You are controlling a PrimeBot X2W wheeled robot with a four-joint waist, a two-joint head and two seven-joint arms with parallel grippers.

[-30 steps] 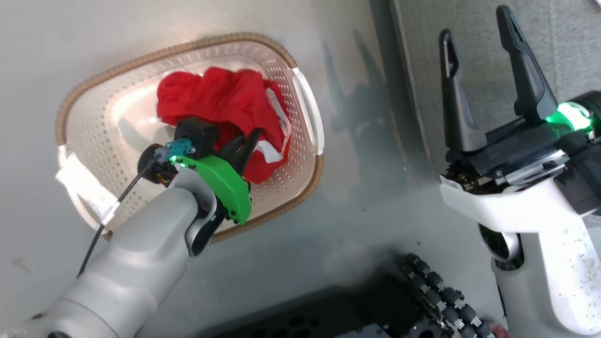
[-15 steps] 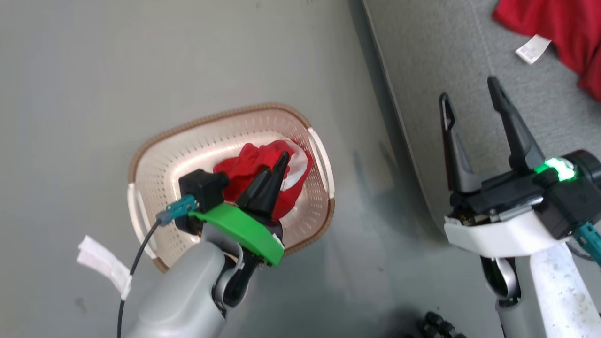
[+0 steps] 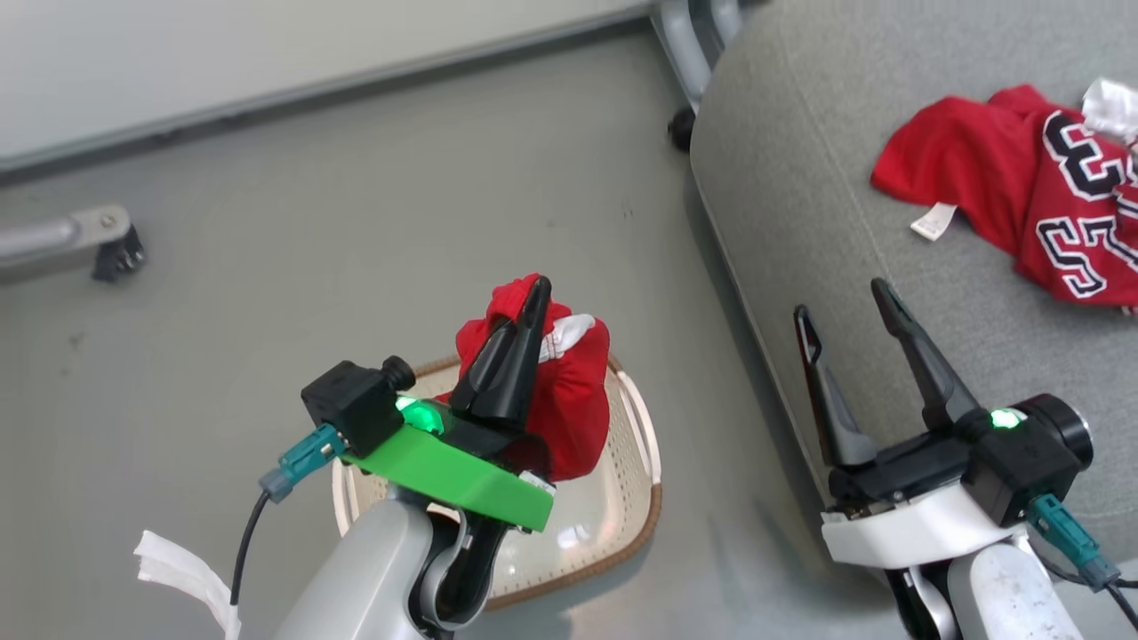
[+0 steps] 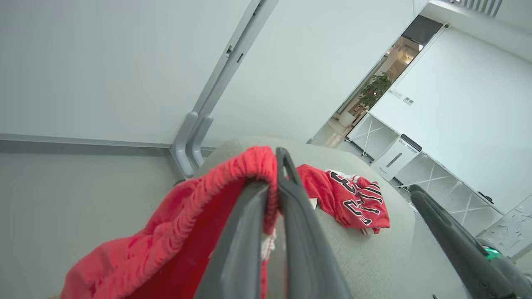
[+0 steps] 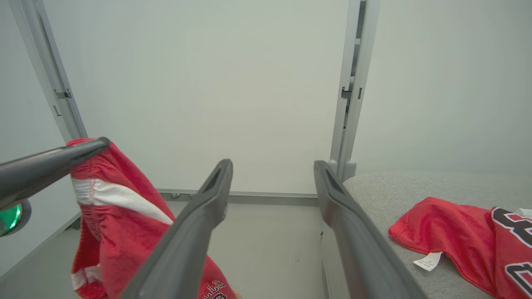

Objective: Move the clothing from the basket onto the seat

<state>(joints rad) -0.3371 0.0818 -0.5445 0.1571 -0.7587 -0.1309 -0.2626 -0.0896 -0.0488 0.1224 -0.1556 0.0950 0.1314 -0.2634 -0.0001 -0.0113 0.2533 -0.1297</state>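
Shorts (image 3: pixel 569 400) hung by the waistband from the clamped-shut left gripper (image 3: pixel 526 311) above the basket (image 3: pixel 653 507), seemingly clear of it. Right gripper (image 3: pixel 839 298) gaped wide, empty. Jersey (image 3: pixel 1005 178) lay on the seat (image 3: pixel 800 178), far right. Best carried rightward, high enough to clear the seat's edge.

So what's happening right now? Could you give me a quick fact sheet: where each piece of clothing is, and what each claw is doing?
jersey: lying on the seat, numbers showing
shorts: hanging over the basket, pinched at the waistband
basket: on the floor beside the seat
left claw: shut on the shorts
right claw: open, holding nothing, near the seat's edge
left to do: shorts not yet on the seat
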